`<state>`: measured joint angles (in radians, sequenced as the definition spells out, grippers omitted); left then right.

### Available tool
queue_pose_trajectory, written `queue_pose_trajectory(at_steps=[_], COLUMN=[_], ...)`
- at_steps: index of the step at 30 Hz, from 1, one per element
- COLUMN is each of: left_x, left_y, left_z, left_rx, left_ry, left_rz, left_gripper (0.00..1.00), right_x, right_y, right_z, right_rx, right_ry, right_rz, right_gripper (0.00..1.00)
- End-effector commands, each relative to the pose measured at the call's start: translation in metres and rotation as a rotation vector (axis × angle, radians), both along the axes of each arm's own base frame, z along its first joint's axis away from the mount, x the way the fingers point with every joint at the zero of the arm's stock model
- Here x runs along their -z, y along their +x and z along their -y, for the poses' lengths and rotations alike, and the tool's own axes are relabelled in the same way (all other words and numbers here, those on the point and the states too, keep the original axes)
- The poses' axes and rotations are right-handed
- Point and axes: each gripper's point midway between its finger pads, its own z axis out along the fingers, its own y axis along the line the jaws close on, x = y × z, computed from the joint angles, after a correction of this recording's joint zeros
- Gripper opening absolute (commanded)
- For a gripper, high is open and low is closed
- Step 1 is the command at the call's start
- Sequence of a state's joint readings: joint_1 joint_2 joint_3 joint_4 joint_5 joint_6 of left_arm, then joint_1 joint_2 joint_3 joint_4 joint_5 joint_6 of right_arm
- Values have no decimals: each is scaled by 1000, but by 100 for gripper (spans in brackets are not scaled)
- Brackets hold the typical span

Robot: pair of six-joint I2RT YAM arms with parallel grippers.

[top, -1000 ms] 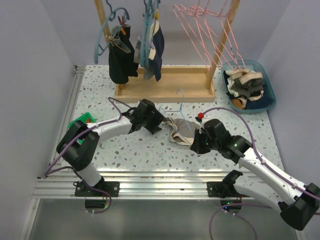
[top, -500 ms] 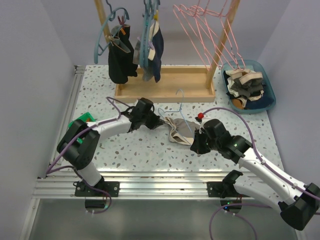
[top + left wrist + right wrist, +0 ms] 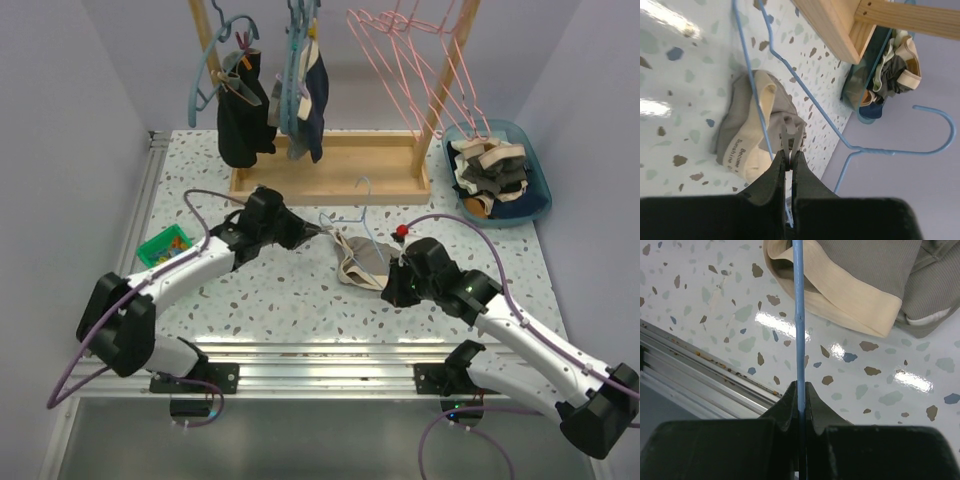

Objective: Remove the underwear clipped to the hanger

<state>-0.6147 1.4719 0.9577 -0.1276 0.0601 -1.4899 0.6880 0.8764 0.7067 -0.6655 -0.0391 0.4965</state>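
Left gripper [image 3: 788, 154] pinching grey clip, right gripper [image 3: 801, 385] pinching hanger [image 3: 799, 315] (blue wire), underwear [image 3: 745, 135] unclipped

Tiny lettering [image 3: 734, 150] on underwear [image 3: 782, 107], partly legible.

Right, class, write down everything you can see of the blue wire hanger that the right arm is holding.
The hanger is thin light-blue wire, bent into a triangle with a curved hook that points toward the wooden rack. It sits low over the speckled table, its wire crossing the grey-and-cream underwear. A small grey clip is off the cloth. The left hand is shut on that clip; the right hand pinches a stretch of the wire.
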Motion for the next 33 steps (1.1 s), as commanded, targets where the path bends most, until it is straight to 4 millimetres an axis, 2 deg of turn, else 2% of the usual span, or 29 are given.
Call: queue_pose_trajectory(at_steps=[1,2,3,4,5,6,8,9,10,11,12,14,18,20,23,27,29,30,32,33], left_x=[-5,2,2,-8,-3,-16,-14,-20,-15,-18,-20,-8,21,24,18,20,17,14,9,7], left_y=[-13,-15,-18,-31,-31,-38,-50,-57,-68,-71,-75,-87,-96,-96,-87,-75,-69,-67,-64,-65], left_z=[-52,-80,-101,-126,-164,-184,-231,-245,-260,-277,-284,-313,-339,-353,-364,-366,-363,-364,-362,-361], left_rx=[-55,-98,-134,-171,-244,-282,-351,-377,-398,-421,-426,-473,-487,-520,-550,-537,-530,-537,-537,-537], left_ry=[84,143,181,211,281,296,398,422,470,518,546,624,677,717,757,753,734,729,718,717], left_rz=[9,5,7,15,17,54,28,38,-2,-3,-5,-70,-186,-206,-190,-211,-191,-176,-150,-144], left_gripper=[0,0,0,0,0,0,0,0,0,0,0,0,0,0,0,2,18,45,72,86], right_x=[-12,-14,-15,-16,-18,-18,-21,-20,-20,-21,-20,-21,-29,-38,-48,-71,-85,-88,-101,-102], right_y=[10,10,10,9,7,6,6,4,3,2,-1,-3,-8,-8,-14,-16,-15,-15,-10,-10], right_z=[4,5,5,5,4,4,4,5,6,7,9,11,15,15,14,17,19,21,26,30], right_rx=[55,58,59,55,52,53,61,63,62,65,67,68,63,60,42,44,52,55,78,88], right_ry=[6,5,8,15,30,37,51,50,49,49,44,47,53,65,87,118,130,130,118,101], right_rz=[49,52,57,58,63,61,69,64,63,61,53,54,66,84,83,125,157,159,201,202], right_gripper=[0,0,0,0,0,0,0,0,0,0,0,0,0,0,0,0,0,0,0,0])
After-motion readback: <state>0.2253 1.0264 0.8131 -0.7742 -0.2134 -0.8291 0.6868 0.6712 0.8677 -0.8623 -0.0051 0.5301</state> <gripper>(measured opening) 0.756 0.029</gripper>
